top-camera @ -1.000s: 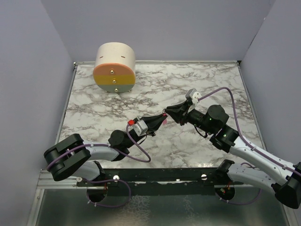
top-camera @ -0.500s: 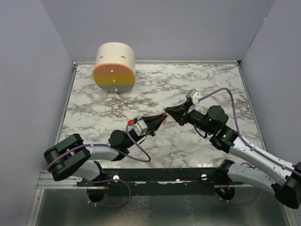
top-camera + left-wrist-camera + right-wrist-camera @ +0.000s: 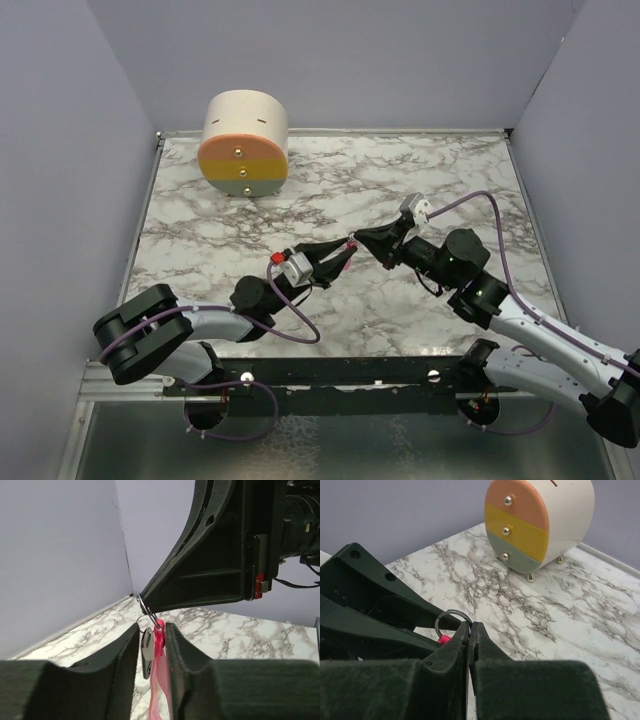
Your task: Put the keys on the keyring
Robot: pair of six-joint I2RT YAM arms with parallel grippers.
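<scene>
The left gripper reached in from the left above the marble table, its tips level with those of the right one near the table's middle. Its jaws stood a narrow way apart. The keys hung in the slot between its two fingers. The pink piece lay against the finger on the right of the left wrist view, and a sliver of gap showed beside the other finger, so the jaws flanked the piece without clamping it.

The pink piece's long axis ran down the slot. Its holed head was uppermost at the fingertips and its length hung down toward the table, with a darker flat blade just beside it.

The head was threaded on the keyring, a thin wire loop just past the left fingertips. The right gripper, coming in from the right, had its jaws pressed together on that loop, which stuck out from its tips.
</scene>
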